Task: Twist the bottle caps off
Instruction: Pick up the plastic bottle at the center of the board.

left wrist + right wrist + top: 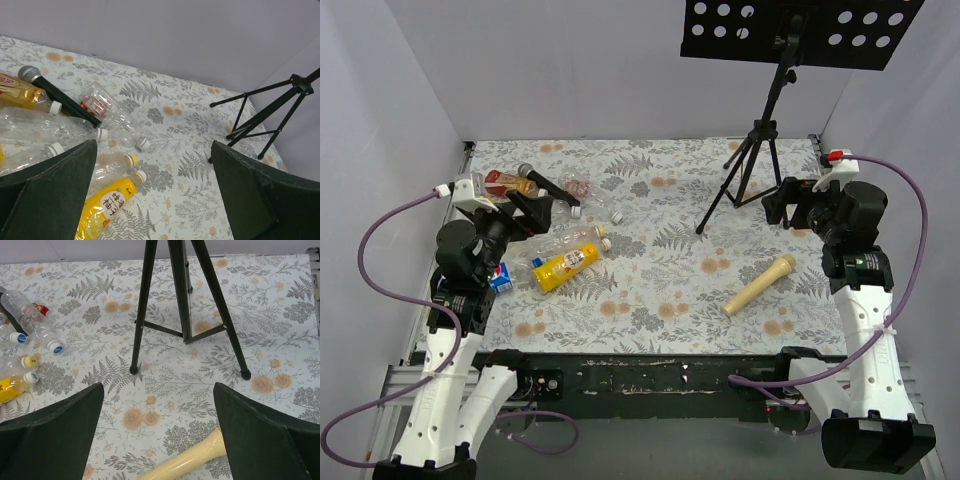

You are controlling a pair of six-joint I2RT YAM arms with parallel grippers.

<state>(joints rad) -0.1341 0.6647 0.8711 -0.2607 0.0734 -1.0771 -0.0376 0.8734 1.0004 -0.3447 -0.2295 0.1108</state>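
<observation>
Several small bottles lie in a heap at the left of the table. A yellow-labelled bottle (565, 265) (107, 205) has a pale cap (140, 176). Beside it lies a clear bottle (565, 240) with a yellow cap (131, 160). A red-labelled clear bottle (102, 106) has a white cap (143, 144). An orange bottle (505, 182) has a white cap (55, 107). All caps sit on their necks. My left gripper (530, 212) (155, 200) is open and empty above the heap. My right gripper (782, 205) (157, 435) is open and empty at the far right.
A black microphone (545, 185) (55, 95) lies across the bottles. A black tripod stand (745, 175) (185, 300) stands at the back right. A tan cone-shaped stick (760, 285) (185, 462) lies under my right gripper. A blue-labelled clear bottle (502, 278) sits at the left edge.
</observation>
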